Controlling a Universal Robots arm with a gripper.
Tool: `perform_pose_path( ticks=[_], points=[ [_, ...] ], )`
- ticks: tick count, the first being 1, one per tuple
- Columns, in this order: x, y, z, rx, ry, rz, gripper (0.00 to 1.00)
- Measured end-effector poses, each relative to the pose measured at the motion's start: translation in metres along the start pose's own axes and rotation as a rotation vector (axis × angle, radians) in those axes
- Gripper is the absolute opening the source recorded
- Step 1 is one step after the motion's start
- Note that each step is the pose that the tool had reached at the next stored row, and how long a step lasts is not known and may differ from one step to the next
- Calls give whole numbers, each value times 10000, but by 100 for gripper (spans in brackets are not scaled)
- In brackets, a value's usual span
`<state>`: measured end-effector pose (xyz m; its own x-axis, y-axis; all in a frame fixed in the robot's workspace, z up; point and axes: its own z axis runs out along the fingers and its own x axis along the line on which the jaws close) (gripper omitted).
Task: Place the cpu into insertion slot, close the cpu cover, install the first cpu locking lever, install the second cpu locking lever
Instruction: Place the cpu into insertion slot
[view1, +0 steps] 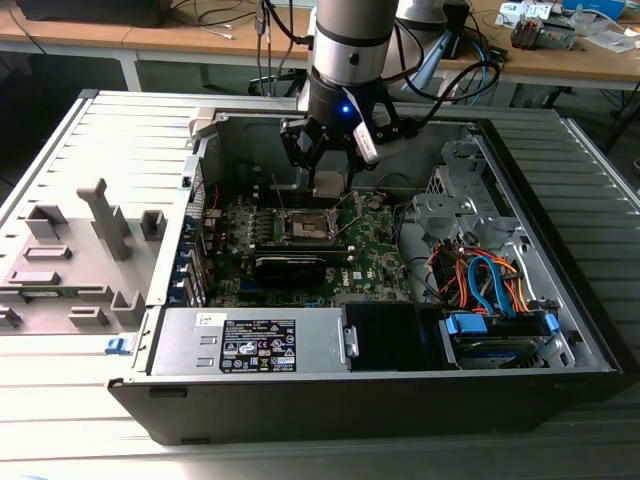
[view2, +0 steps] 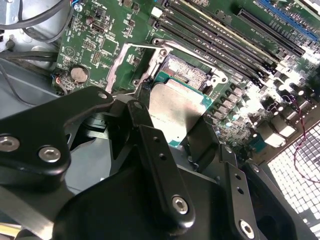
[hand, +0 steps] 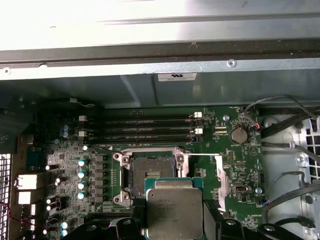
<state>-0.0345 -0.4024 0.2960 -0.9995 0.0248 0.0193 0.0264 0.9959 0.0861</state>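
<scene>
The black two-fingered tool pinches the small flat silver-topped square cpu by opposite edges, just beside the open silver-rimmed insertion slot. The chip is probably light, stiff and fragile.

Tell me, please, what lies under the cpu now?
The open insertion slot lies partly under the cpu; its dark centre shows in both wrist views. The cpu hides one edge of the slot and the board there.

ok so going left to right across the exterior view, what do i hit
grey fixture blocks → insertion slot → orange and blue cables. left out: the gripper, shut on the cpu, since it hangs over the slot.
</scene>
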Motion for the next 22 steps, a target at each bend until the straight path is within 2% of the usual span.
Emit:
perform_pose_path(
  ticks=[7, 12, 16, 22],
  points=[
    [11, -3, 30, 8, 0, -7, 55],
    [31, -3, 36, 19, 46, -562, 55],
    [63, 2, 53, 18, 47, -565, 55],
    [71, 9, 76, 20, 48, -565, 55]
  ],
)
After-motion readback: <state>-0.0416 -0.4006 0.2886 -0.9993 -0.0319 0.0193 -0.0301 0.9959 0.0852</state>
